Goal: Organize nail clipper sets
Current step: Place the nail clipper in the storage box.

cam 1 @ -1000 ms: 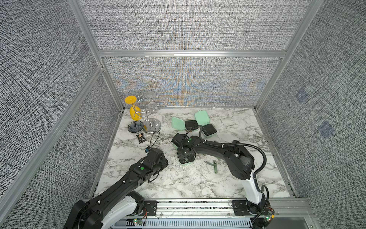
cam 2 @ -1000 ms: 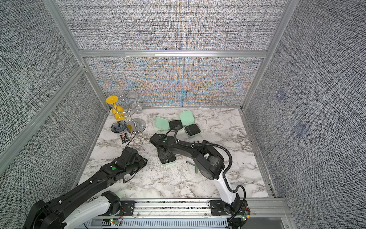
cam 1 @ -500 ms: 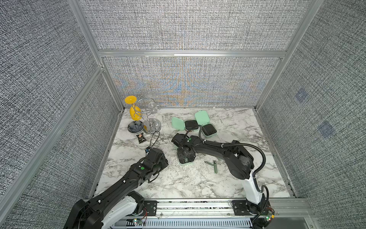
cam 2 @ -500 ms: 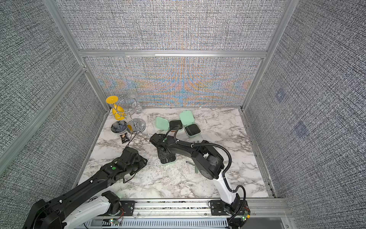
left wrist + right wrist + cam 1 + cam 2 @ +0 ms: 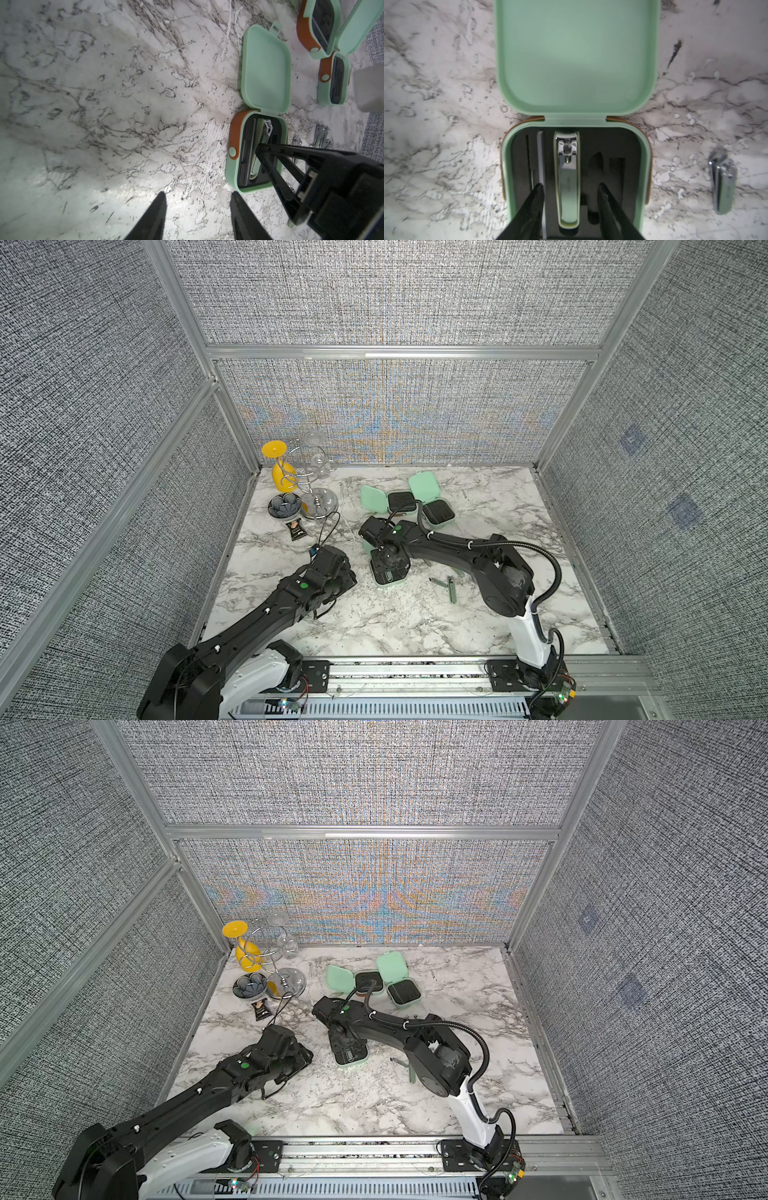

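Spanning the lower half of both top views, a marble tabletop is shown walled in by grey woven panels, with the left arm laid in from the lower left and the right arm bent in from the lower right. Above centre, one open mint-green case is seen beside a second open case, their black interiors exposed. A third open case is placed at centre, directly beneath the right gripper, whose fingers are held spread on either side of a nail clipper seated in the black interior, gaps visible. The left gripper is likewise spread over bare marble left of that case, nothing pinched. Loose metal tools are scattered just right of centre.
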